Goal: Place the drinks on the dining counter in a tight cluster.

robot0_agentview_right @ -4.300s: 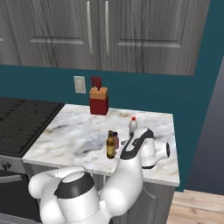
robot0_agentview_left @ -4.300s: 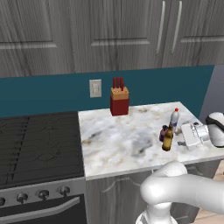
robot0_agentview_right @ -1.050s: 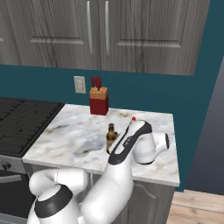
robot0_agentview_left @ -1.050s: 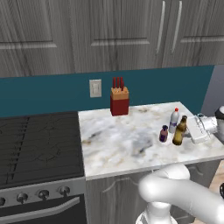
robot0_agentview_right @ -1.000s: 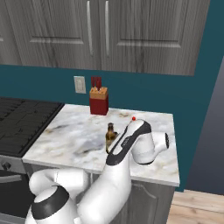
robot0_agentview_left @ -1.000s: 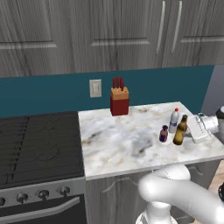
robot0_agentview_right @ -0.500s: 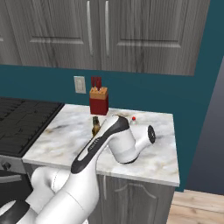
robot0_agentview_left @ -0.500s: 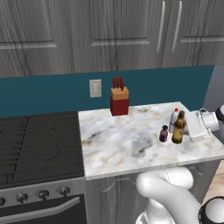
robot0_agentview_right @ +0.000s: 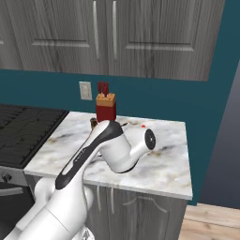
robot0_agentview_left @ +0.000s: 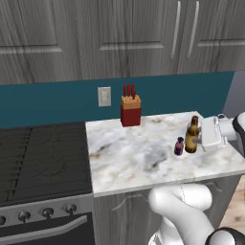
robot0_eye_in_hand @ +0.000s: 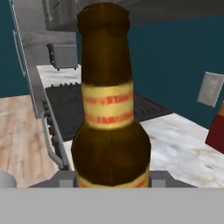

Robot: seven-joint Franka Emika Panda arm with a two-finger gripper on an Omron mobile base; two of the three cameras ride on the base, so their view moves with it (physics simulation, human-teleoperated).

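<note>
The gripper [robot0_agentview_left: 200,139] is clamping the brown beer bottle [robot0_agentview_left: 192,135], holding it upright over the small marble counter [robot0_agentview_left: 139,158], toward the 3 o'clock side in the left base view. The short dark-maroon bottle [robot0_agentview_left: 179,146] is standing just beside it at 8 o'clock. In the hand view the beer bottle's [robot0_eye_in_hand: 111,100] cream neck label is showing two red-orange bands; no lettering is readable. The red knife block [robot0_agentview_left: 130,109] is sitting at the backsplash.

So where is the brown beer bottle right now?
In the left base view, the brown beer bottle is held in the air above the right end of the small marble counter, between the short maroon bottle and the gripper, whose fingers are shut on it.
</note>
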